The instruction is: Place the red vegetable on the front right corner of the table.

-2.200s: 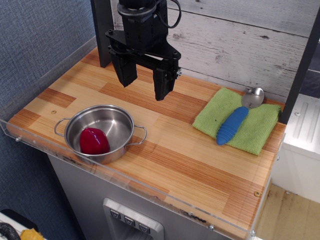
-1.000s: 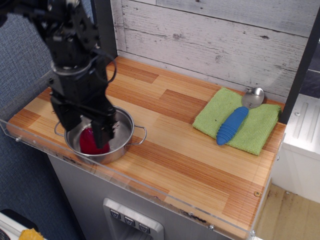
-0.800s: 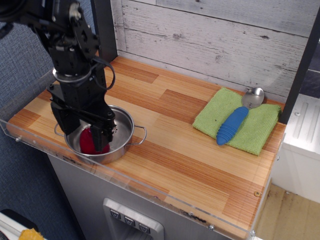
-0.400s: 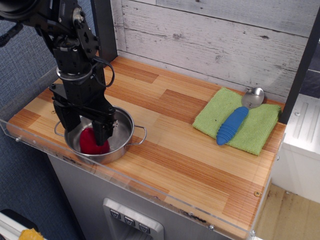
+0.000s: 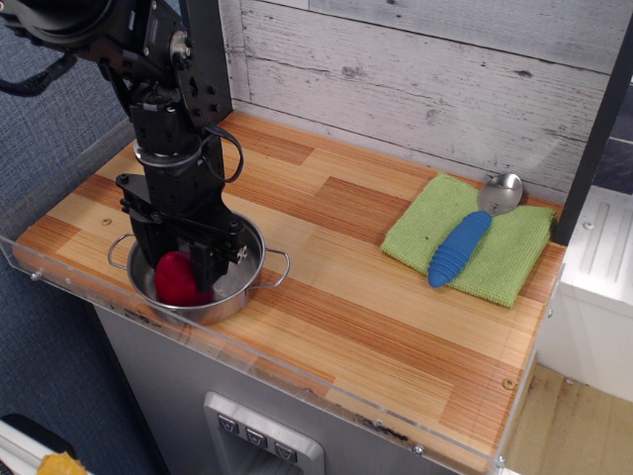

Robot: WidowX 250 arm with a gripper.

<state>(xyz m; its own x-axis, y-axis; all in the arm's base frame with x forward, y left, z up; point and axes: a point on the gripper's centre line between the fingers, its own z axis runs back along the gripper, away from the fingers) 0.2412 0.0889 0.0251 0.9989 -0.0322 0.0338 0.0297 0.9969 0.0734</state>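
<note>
Our hand (image 5: 181,265) was down inside the steel pot (image 5: 243,287) at the front left corner of the worktop (image 5: 376,327), its two fingers straddling the red vegetable (image 5: 175,279); we could not tell whether they were already pressing on it. We judged the vegetable light and rigid, but glossy and rounded, so likely to slip. We thought its widest part, low on the dome, the best place to hold. The front right corner, its destination, lay well apart.

Bright, even lighting, sharp focus, with soft glare on the table (image 5: 376,327).
</note>
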